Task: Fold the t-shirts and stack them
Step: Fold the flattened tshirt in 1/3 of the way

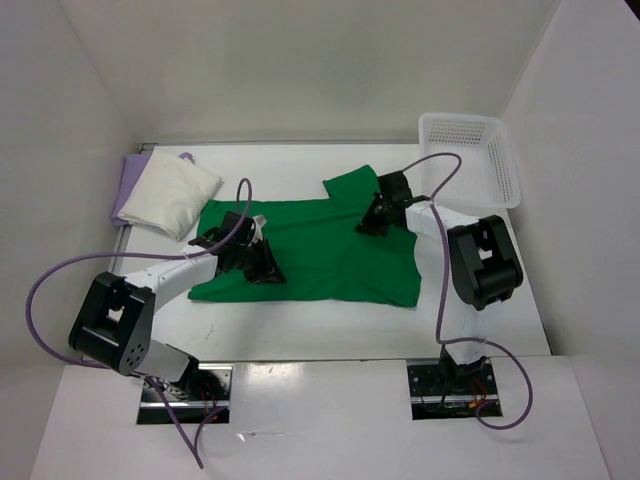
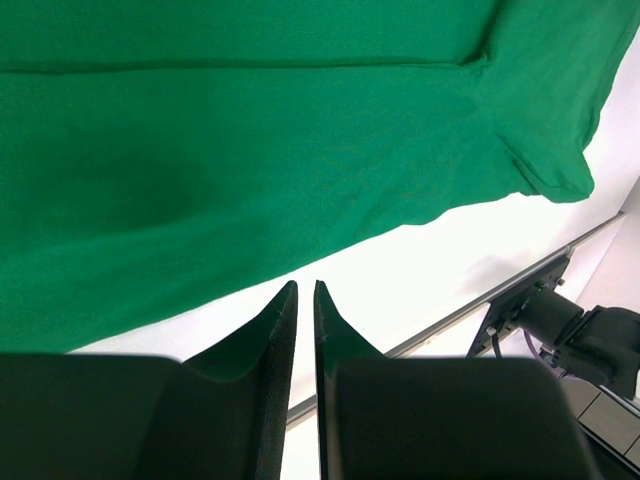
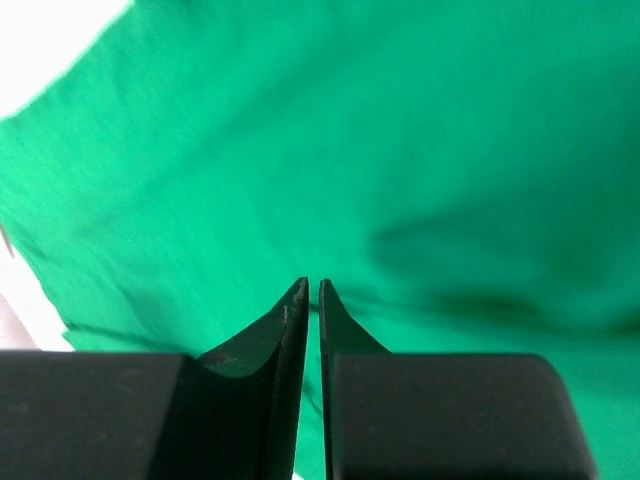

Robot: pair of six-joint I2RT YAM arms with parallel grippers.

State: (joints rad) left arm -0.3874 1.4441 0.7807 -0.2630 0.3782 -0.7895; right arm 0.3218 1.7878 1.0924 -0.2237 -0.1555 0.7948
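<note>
On the bench [image 1: 330, 335], the green t-shirt [image 1: 320, 260] lies spread mid-table. Left claw [image 2: 306, 290] and right claw [image 3: 312, 285] are both drawn nearly together above it, any pinch unclear. Danger: a missed grip drags the cloth crooked and bunches the fold!

White table [image 1: 300, 335], plain white walls [image 1: 300, 60]

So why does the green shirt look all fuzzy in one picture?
Right wrist view: the green shirt is seen from very close, so it looks soft and blurry, and the top left corner is washed-out white. Left wrist view: it is sharper, the seams show, and a soft dark shadow lies on the cloth. Top view: bright, even and crisp.
</note>
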